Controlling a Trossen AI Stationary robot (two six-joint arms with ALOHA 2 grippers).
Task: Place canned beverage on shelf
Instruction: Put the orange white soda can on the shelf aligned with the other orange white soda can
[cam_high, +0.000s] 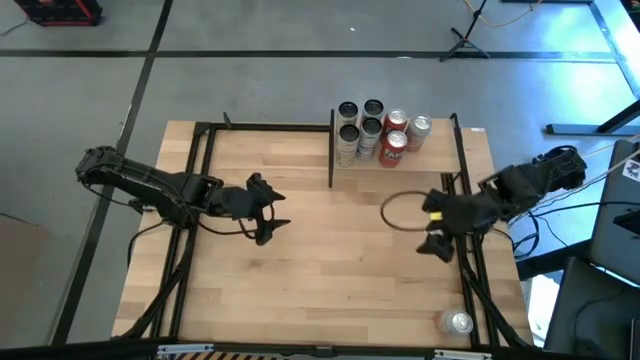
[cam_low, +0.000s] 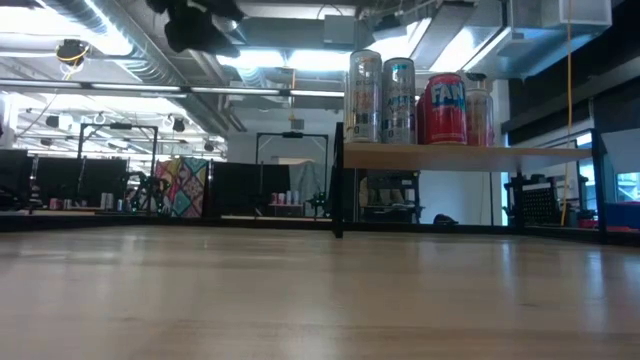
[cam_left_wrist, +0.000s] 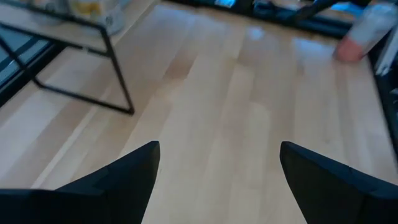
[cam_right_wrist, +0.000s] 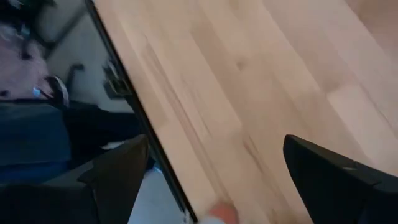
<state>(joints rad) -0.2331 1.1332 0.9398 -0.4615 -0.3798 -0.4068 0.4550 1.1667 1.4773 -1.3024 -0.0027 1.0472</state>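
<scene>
Stood upright at the lower right of the high view, close to the table's (cam_high: 300, 250) near edge and just left of the black frame rail (cam_high: 478, 290): one silver canned beverage (cam_high: 457, 322), round end turned up toward the camera. Showed in the left wrist view only as a pale blur with a pinkish end, label unreadable.

Stood at the top centre-right of the high view: the shelf (cam_low: 440, 155), a light wood panel on thin black posts, carrying a cluster of seven upright cans (cam_high: 378, 130), silver toward the left, two red toward the right. Crowded at that left end; bare wood left toward the shelf's right side.

Hovered left of centre, fingers spread wide and holding nothing: the left gripper (cam_high: 272, 210), broad open tabletop all around it. Hung at the right edge over the rail, likewise parted and empty: the right gripper (cam_high: 438, 232), beside a dark cable loop (cam_high: 400, 212), well above the standing can.
</scene>
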